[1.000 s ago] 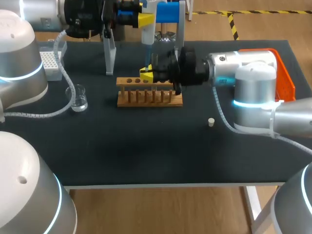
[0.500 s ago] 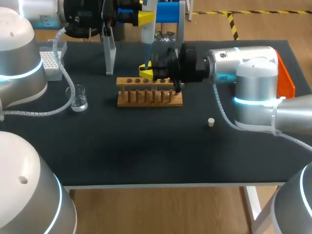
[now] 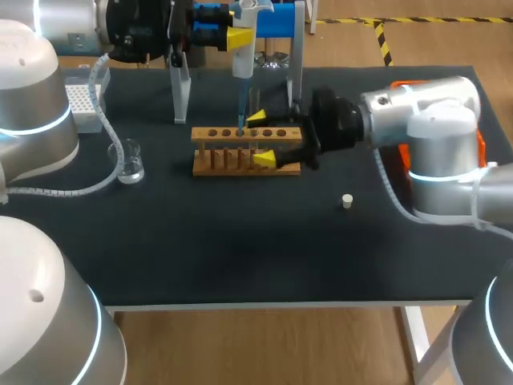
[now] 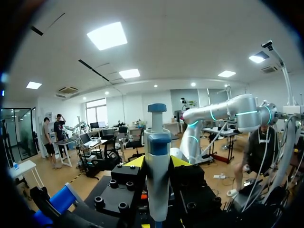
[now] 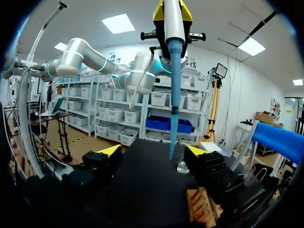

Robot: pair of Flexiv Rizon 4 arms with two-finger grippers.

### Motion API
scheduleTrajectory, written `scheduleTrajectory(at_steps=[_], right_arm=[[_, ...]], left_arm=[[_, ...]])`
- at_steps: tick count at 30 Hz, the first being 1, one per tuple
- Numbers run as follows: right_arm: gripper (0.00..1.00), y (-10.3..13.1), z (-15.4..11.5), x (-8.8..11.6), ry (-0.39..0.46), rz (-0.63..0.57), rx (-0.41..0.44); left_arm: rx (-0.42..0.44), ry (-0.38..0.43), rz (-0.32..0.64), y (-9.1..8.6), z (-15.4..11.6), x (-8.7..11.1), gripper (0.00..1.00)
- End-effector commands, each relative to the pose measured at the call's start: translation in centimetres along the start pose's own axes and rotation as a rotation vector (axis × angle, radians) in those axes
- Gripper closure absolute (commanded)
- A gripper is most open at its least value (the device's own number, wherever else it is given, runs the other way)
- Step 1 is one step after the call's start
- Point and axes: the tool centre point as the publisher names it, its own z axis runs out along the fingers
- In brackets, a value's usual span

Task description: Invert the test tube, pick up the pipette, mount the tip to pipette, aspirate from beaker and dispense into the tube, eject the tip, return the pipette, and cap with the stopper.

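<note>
1. My left end effector (image 4: 156,164) was closed on the pipette (image 4: 156,156) and held it upright above the wooden rack (image 3: 244,152). If that hold slipped, the pipette would tilt and the tip would miss the beaker.
2. The pipette's blue tip (image 3: 240,100) pointed down at the rack's row of holes. I could make out the test tube in the rack. I judged the main risk to be striking its glass rim with the tip.
3. My right end effector (image 3: 261,138) stood wide open and held nothing. Its fingers straddled the rack, one behind and one in front, and in the right wrist view the tip hung between them untouched. Closing or swinging it from there could knock the tip or shove the rack.
4. Farther out, the beaker (image 3: 128,160) sat well apart on my left side. The stopper (image 3: 347,200) lay alone on the surface (image 3: 240,257), and a careless sweep of my right arm could roll it off.
</note>
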Motion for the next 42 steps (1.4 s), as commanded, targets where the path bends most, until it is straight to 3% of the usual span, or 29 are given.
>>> scheduleTrajectory(at_steps=[1, 10, 29, 42], right_arm=[[0.0, -0.9, -4.4, 2.1, -0.009, 0.013, 0.028], [0.0, -2.9, -8.8, 4.1, -0.038, 0.044, 0.068], [0.0, -2.9, -8.8, 4.1, -0.038, 0.044, 0.068], [0.0, -2.9, -8.8, 4.1, -0.038, 0.044, 0.068]], left_arm=[[0.001, 0.002, 0.001, 0.0, 0.0, -0.1, 1.0], [0.001, 0.002, 0.001, 0.0, 0.0, -0.1, 1.0], [0.001, 0.002, 0.001, 0.0, 0.0, -0.1, 1.0], [-0.028, -0.101, -0.02, 2.5, -7.5, -1.1, 1.0]])
